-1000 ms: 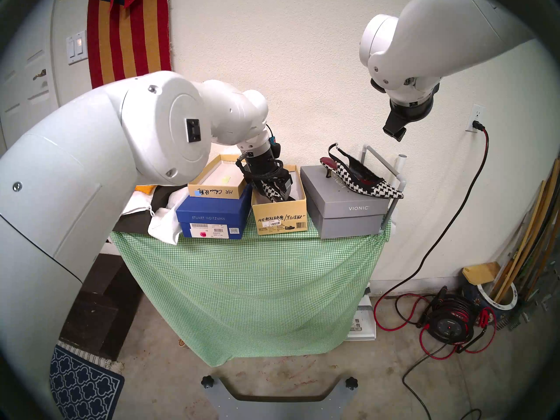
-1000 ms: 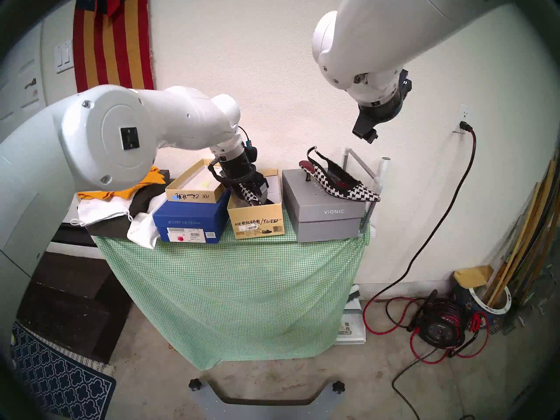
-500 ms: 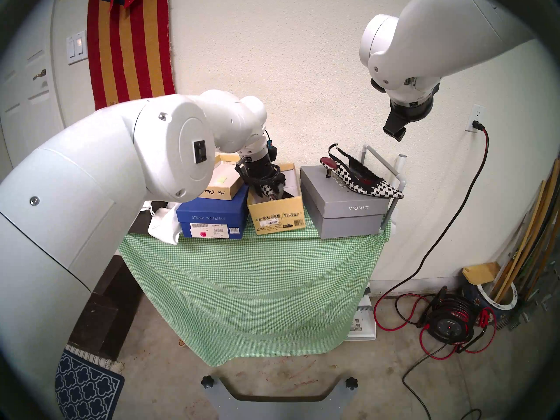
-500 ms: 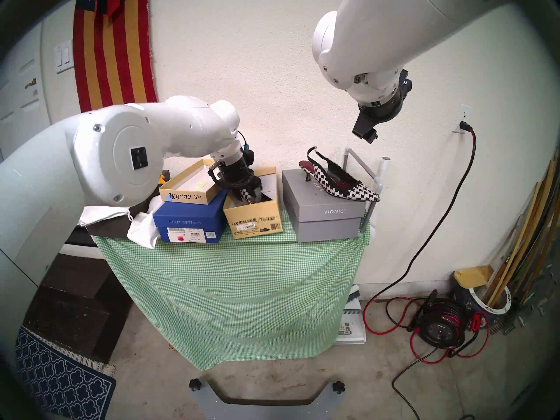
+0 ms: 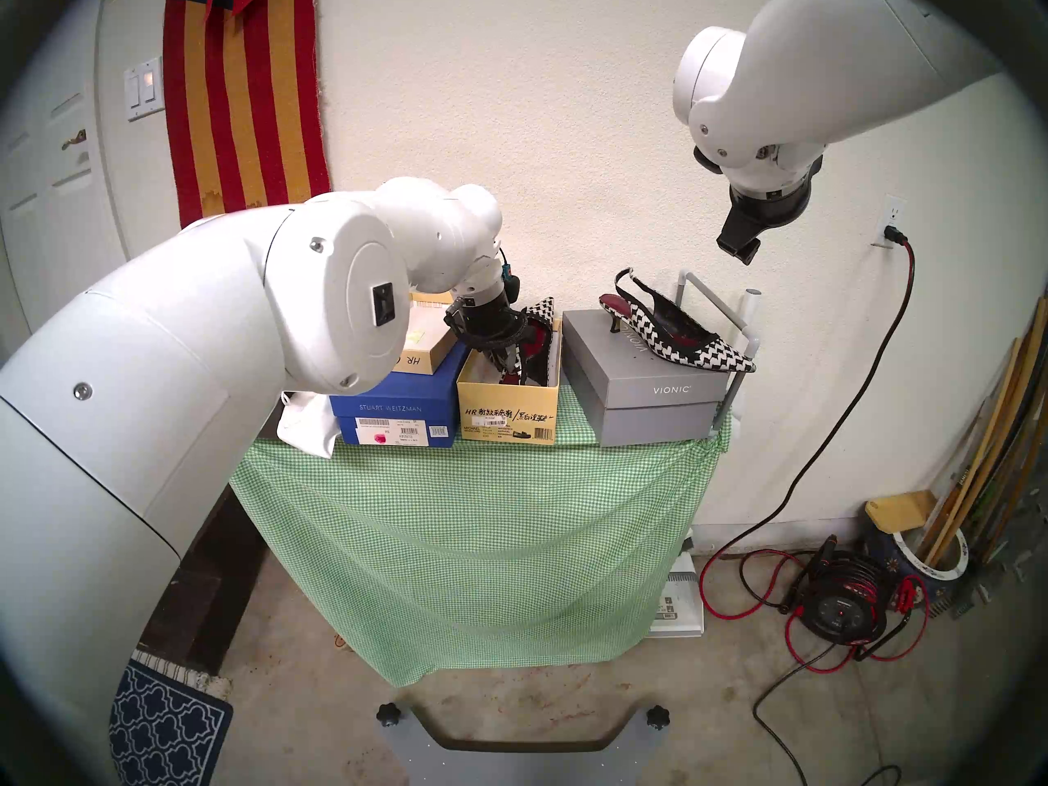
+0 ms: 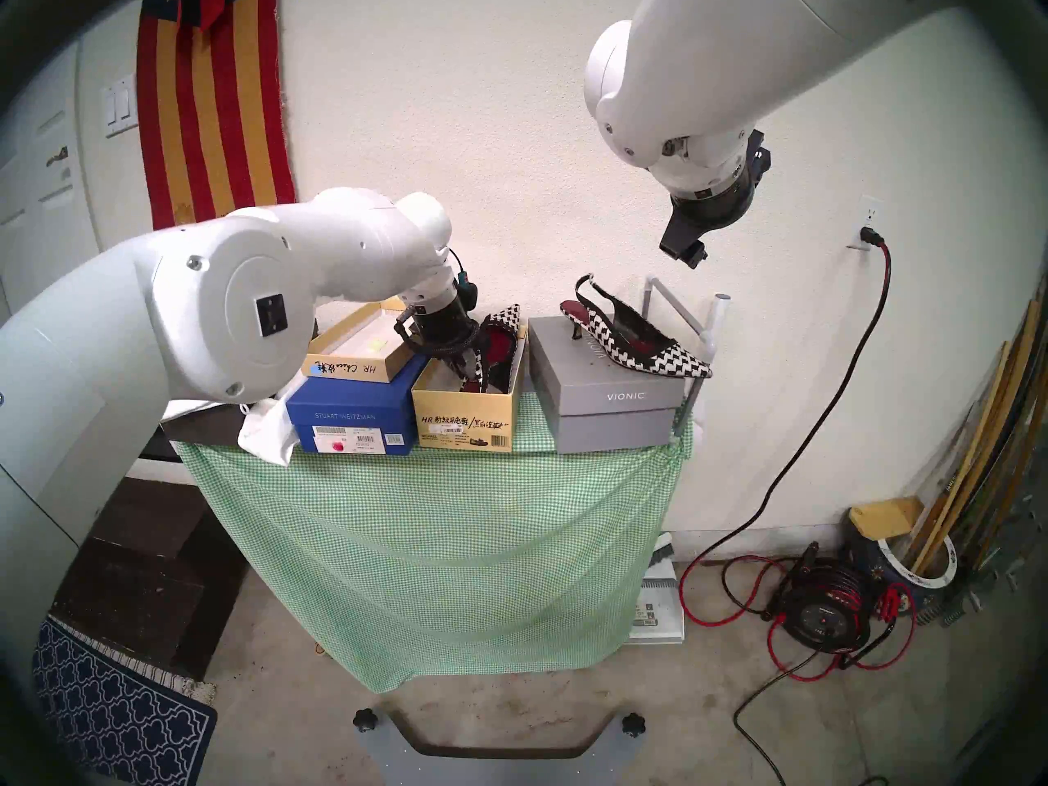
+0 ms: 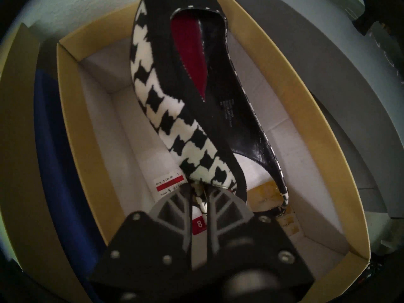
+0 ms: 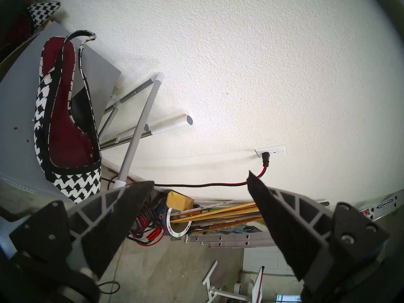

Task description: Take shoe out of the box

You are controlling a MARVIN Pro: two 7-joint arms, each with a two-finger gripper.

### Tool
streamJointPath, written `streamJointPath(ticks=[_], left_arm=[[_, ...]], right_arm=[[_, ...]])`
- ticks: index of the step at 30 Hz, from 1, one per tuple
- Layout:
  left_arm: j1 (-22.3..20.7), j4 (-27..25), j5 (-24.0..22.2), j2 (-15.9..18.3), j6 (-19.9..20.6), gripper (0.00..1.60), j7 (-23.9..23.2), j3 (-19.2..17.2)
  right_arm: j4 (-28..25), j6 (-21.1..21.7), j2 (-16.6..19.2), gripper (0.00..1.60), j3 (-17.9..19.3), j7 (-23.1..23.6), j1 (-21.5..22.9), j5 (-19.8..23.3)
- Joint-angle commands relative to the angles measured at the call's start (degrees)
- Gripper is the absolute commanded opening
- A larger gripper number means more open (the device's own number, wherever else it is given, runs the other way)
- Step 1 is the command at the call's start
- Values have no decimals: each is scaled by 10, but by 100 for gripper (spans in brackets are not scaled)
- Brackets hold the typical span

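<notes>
The tan-yellow shoe box [image 5: 507,413] stands open on the green-checked table, between a blue box and a grey box; it also shows in the head right view [image 6: 462,422] and the left wrist view [image 7: 72,112]. A black-and-white houndstooth slingback shoe [image 5: 541,322] [image 6: 502,331] [image 7: 175,112] stands steeply in it, toe up above the back rim, heel end low inside. My left gripper [image 5: 505,362] [image 6: 470,365] [image 7: 200,193] reaches into the box and is shut on the shoe's side near the heel. My right gripper [image 5: 737,249] [image 6: 683,252] [image 8: 200,184] is open and empty, high above the table's right end.
A matching shoe [image 5: 680,337] [image 8: 65,121] lies on the grey Vionic box [image 5: 658,393], right of the tan box. A blue Stuart Weitzman box [image 5: 397,410] with a shallow tan tray [image 5: 422,348] on top touches its left side. White cloth bags [image 5: 306,422] lie further left.
My left gripper has turned the shoe up, so its toe now sticks out above the box's back rim. The tan box has slid slightly left against the blue box. The right arm has not moved.
</notes>
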Motion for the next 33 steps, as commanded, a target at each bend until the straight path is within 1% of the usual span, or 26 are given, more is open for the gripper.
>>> streamJointPath(ticks=[1,4,5,6,8,11,19,26,33], left_arm=[[-45,7,-10,-6,-1,0,-10,0],[-66,6,-13,-10,-1,0,-16,0],[-68,14,-13,-10,-1,0,-18,0],[-80,8,-14,-10,-1,0,-21,0],[-84,15,-16,-9,-1,0,-26,0],[-104,6,-17,-8,-1,0,-34,3],[-125,1,-25,3,-1,0,-50,6],[-157,8,-24,6,-1,0,-55,15],[-187,21,-28,27,-1,0,-67,22]], right_arm=[[1,0,-1,160,0,-1,2,1],[1,0,-1,160,0,-1,2,1],[1,0,-1,160,0,-1,2,1],[1,0,-1,160,0,-1,2,1],[1,0,-1,160,0,-1,2,1],[1,0,-1,160,0,-1,2,1],[1,1,-1,160,0,-2,2,1],[1,1,-1,160,0,-2,2,1],[1,0,-1,160,0,-2,2,1]])
